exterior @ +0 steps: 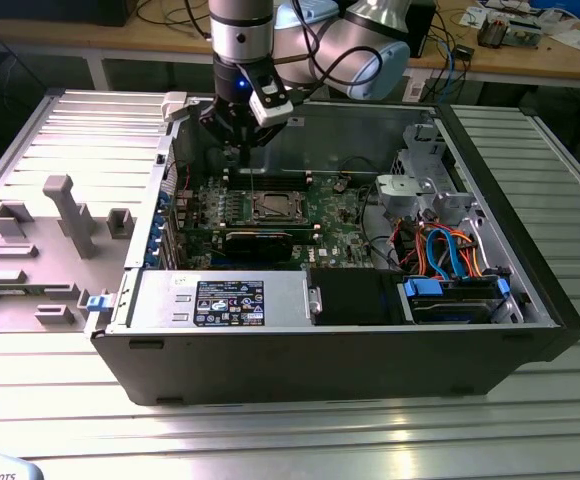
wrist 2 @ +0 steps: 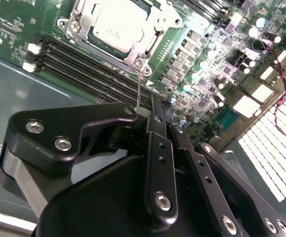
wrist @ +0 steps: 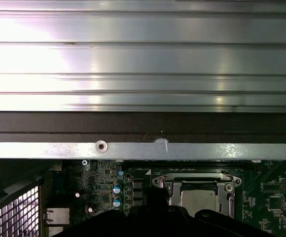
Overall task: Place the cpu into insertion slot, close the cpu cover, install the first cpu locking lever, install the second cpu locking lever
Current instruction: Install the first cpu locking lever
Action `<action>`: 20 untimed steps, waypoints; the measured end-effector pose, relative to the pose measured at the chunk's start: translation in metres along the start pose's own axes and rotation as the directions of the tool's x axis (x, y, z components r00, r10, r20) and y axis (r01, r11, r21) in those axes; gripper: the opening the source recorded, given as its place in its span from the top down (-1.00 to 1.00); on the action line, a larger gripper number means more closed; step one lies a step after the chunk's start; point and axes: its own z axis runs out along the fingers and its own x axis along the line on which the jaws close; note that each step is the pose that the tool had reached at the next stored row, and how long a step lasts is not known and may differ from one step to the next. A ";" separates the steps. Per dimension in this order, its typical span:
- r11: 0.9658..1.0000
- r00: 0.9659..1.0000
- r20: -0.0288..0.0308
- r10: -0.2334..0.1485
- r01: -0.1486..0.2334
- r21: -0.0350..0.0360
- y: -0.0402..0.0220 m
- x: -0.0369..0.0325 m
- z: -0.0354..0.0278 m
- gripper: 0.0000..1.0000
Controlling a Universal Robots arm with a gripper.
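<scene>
The cpu (wrist 2: 117, 27) lies flat in the insertion slot (exterior: 260, 207) on the green motherboard, its pale metal top showing through the window of the cpu cover (wrist 2: 155, 30), which is down over it. A thin wire locking lever (wrist 2: 139, 86) rises from the socket's corner to my gripper (wrist 2: 153, 114), whose black fingers are shut on its end. In the exterior view the gripper (exterior: 240, 148) hangs just behind the socket, inside the open computer case. The first wrist view shows the cpu (wrist: 200, 200) and cover (wrist: 168, 186) below the case wall.
Long black memory slots (wrist 2: 84, 64) run beside the socket. A black card (exterior: 260, 240), the power supply (exterior: 220, 298) and a drive bay with blue and orange cables (exterior: 450, 255) fill the case front. A grey fixture tray (exterior: 60, 230) sits at the exterior view's left.
</scene>
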 end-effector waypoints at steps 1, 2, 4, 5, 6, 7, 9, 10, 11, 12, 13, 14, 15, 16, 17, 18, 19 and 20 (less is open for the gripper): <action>1.000 1.000 0.001 0.000 0.000 0.000 0.0000 -0.0001 0.0001 0.79; 1.000 1.000 0.002 0.000 0.000 0.000 0.0000 -0.0001 0.0001 0.79; 1.000 1.000 0.002 0.000 0.000 0.000 0.0000 -0.0001 0.0001 0.79; 1.000 1.000 0.004 0.000 0.000 0.000 -0.0001 -0.0003 0.0001 0.79; 1.000 1.000 0.005 0.000 0.000 0.001 0.0000 -0.0009 0.0002 0.79; 1.000 1.000 0.005 0.000 0.000 0.001 0.0000 -0.0017 0.0003 0.79; 1.000 1.000 0.006 0.000 0.000 0.001 0.0000 -0.0042 0.0005 0.79; 1.000 1.000 0.006 0.000 0.000 0.001 0.0000 -0.0051 0.0006 0.79; 1.000 1.000 0.007 0.000 0.000 0.001 0.0000 -0.0063 0.0007 0.79; 1.000 1.000 0.007 0.000 0.000 0.001 -0.0001 -0.0066 0.0007 0.79; 1.000 1.000 0.007 0.000 0.000 0.001 -0.0001 -0.0067 0.0007 0.79; 1.000 1.000 0.007 0.000 0.000 0.001 -0.0001 -0.0067 0.0007 0.79; 1.000 1.000 0.007 0.000 0.000 0.001 0.0000 -0.0071 0.0008 0.79; 1.000 1.000 0.007 0.000 0.000 0.001 0.0000 -0.0075 0.0009 0.79; 1.000 1.000 0.007 0.000 0.000 0.001 0.0000 -0.0075 0.0009 0.79; 1.000 1.000 0.007 0.000 0.000 0.001 0.0000 -0.0075 0.0009 0.79; 1.000 1.000 0.007 0.000 0.000 0.001 0.0000 -0.0075 0.0009 0.79; 1.000 1.000 0.007 0.000 0.000 0.001 0.0000 -0.0075 0.0009 0.79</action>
